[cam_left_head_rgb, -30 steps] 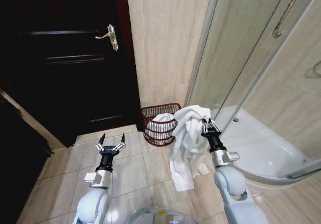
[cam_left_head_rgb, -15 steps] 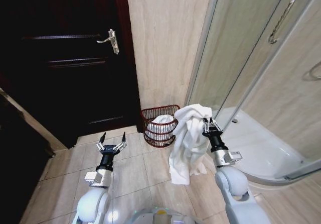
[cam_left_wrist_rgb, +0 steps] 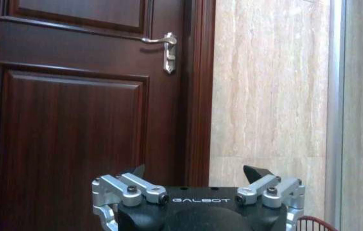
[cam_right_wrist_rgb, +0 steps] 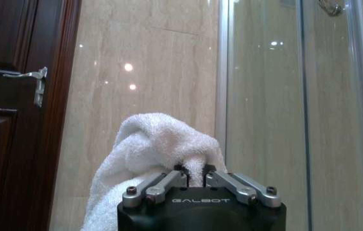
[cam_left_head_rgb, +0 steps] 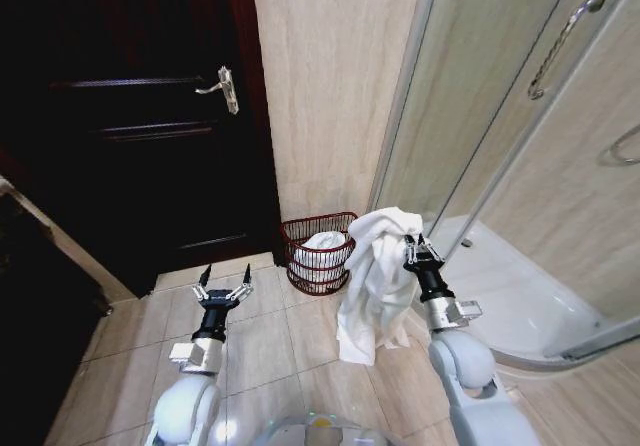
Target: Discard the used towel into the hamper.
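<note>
While the right gripper (cam_left_head_rgb: 413,246) stays out of it by clamping a bunched white towel (cam_left_head_rgb: 372,281) that trails toward the tiles, the hamper (cam_left_head_rgb: 319,253) waits ahead to its left, already holding cloth. The drooping tail could snag the rim. The left gripper (cam_left_head_rgb: 221,288) hangs spread and idle; the shower glass (cam_left_head_rgb: 470,116) crowds the other side.
</note>
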Robot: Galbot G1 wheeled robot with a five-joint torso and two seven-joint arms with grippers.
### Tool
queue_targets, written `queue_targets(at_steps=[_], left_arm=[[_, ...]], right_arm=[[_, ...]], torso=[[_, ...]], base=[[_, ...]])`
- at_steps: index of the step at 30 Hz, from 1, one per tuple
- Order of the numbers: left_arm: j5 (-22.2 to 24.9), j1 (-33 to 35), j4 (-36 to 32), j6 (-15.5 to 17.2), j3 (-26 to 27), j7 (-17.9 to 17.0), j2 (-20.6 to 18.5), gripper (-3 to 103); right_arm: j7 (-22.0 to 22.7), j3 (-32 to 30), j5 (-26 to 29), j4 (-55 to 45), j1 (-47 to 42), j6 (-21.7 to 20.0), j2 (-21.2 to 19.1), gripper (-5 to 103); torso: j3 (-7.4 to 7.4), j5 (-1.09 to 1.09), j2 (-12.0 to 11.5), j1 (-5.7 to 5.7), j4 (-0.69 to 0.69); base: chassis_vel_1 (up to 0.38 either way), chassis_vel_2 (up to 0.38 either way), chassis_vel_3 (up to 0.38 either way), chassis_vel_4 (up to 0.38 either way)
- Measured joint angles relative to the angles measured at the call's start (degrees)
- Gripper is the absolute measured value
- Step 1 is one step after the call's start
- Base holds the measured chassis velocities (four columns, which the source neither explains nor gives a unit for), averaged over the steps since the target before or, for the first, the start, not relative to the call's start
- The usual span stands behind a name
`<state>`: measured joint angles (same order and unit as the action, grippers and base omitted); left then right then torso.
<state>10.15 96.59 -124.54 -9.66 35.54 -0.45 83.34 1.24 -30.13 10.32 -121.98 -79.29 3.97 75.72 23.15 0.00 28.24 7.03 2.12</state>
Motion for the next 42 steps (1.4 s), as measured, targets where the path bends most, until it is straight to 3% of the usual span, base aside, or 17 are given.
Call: queue_targets(at_steps=[33,42], left_arm=[[0.11,-0.51,0.43,0.52,-0.24,0.16,-0.05,100],[0.2,-1.07,1.79,-0.07,-0.38,0.63,1.34,100]], right_arm=[[0.05,0.28,0.34,0.07,0.88,-1.26,-1.07,11],[1.84,0.8,2.61,-0.72,4.78,-4.61,-2.26,11]], torso=[[4.9,0.0,8.23,3.32,0.0],[5.73,0.01,9.51,3.79,0.0]], base=[[0.0,0.0,0.0,0.0],[0.0,0.0,0.0,0.0]])
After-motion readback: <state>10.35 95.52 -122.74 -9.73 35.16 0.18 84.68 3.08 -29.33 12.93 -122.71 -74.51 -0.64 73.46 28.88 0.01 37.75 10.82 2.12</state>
